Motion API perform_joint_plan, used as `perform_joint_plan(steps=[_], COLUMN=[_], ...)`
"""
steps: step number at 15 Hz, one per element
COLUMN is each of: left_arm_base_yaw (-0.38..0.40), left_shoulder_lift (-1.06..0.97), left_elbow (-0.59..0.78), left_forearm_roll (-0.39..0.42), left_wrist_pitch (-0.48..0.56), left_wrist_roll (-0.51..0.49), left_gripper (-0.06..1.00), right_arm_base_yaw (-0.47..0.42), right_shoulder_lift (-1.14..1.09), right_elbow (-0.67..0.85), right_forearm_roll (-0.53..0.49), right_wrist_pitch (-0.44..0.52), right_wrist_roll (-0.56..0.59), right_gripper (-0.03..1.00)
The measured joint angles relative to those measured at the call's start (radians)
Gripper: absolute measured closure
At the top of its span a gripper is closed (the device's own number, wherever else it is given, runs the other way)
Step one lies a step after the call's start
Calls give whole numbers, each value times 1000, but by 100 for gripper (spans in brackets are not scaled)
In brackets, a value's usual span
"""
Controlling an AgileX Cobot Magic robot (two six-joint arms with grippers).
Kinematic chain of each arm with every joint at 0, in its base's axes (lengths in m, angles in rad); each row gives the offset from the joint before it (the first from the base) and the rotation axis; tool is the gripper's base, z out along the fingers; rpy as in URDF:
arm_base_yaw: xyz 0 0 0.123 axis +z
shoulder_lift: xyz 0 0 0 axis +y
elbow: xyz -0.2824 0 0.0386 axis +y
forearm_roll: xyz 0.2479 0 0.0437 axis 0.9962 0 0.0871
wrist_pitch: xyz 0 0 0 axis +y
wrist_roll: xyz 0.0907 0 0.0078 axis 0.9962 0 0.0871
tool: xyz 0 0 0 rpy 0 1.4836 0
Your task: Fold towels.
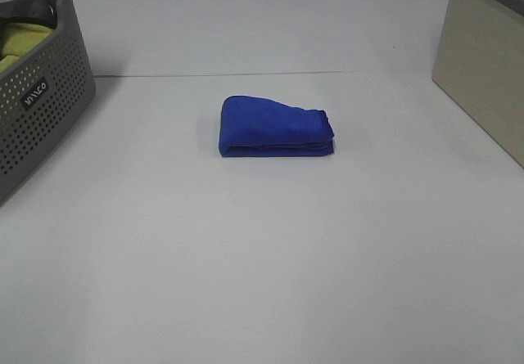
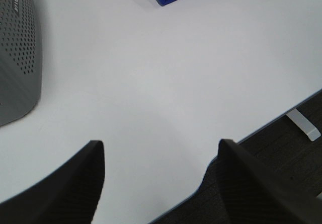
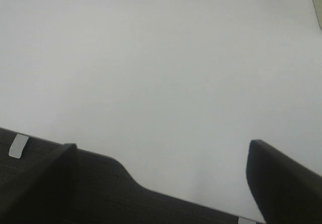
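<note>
From the high camera I see the blue towel lying folded into a compact bundle near the middle of the white table, its layered edges facing the near side and its right end; neither arm shows in that view; at the far left stands a grey perforated basket with a yellow-green cloth inside it, well apart from the towel; at the far right I see part of a beige box; my left claw hangs partly open over the table's near edge, holding nothing, with the basket and a corner of the towel in its view; my right claw is spread wide and likewise empty, over bare table by the edge.
</note>
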Motion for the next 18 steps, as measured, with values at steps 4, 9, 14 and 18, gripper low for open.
perform_joint_plan(steps=[4,9,14,18], left_arm_base_yaw=[0,1,212,216], left_shoulder_lift=[0,0,-87,-133], left_elbow=[0,0,1,1], left_forearm_roll=[0,0,-1,-1], left_wrist_pitch=[-1,-1,-3,-3], left_wrist_roll=[0,0,0,0], left_gripper=[33,33,33,33], right_arm_base_yaw=[0,0,-129,-133], right_shoulder_lift=[0,0,-86,-229], right_elbow=[0,0,2,2], right_forearm_roll=[0,0,3,4], right_wrist_pitch=[-1,-1,-3,-3], right_wrist_roll=[0,0,0,0], right_gripper=[12,12,12,12])
